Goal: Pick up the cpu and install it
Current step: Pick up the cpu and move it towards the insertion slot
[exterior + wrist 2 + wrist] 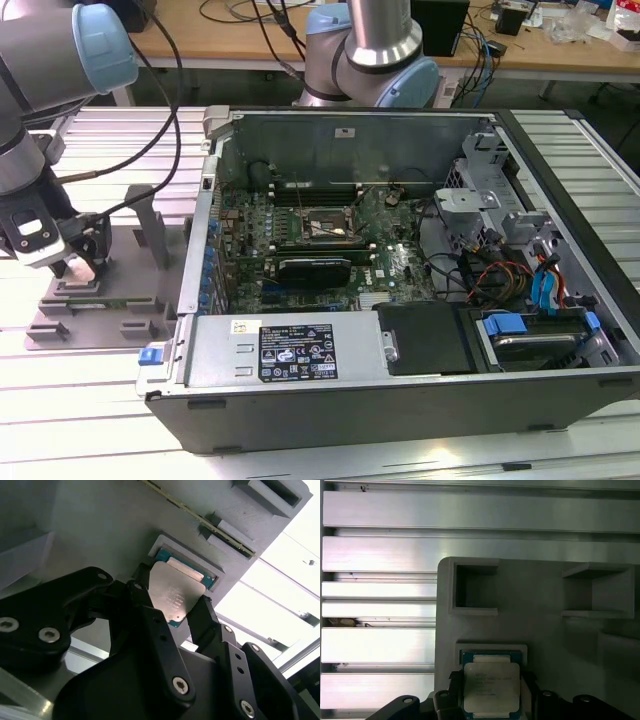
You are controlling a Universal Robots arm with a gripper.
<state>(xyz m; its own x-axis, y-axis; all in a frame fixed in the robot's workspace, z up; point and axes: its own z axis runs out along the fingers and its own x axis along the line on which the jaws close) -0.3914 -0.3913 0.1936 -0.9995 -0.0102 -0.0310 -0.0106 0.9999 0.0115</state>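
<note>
The cpu [176, 591] is a small square chip with a silvery lid and a green border. It lies in a shallow recess of the grey holder block [540, 630]. My gripper [172, 600] straddles it, and its black fingers [202, 614] sit beside two opposite edges of the chip. The first wrist view shows the cpu [491, 686] between the same fingers [454, 692]. In the exterior view my gripper [80, 262] hangs low over the holder block [100, 300] at the exterior view's left. The motherboard socket [322, 228] lies open inside the computer case [400, 330].
The open computer case fills the middle and the exterior view's right, its near wall rising beside the holder block. An upright grey post [145, 225] stands on the block. A cable [150, 150] trails from my arm. Ribbed aluminium table [380, 545] surrounds the block.
</note>
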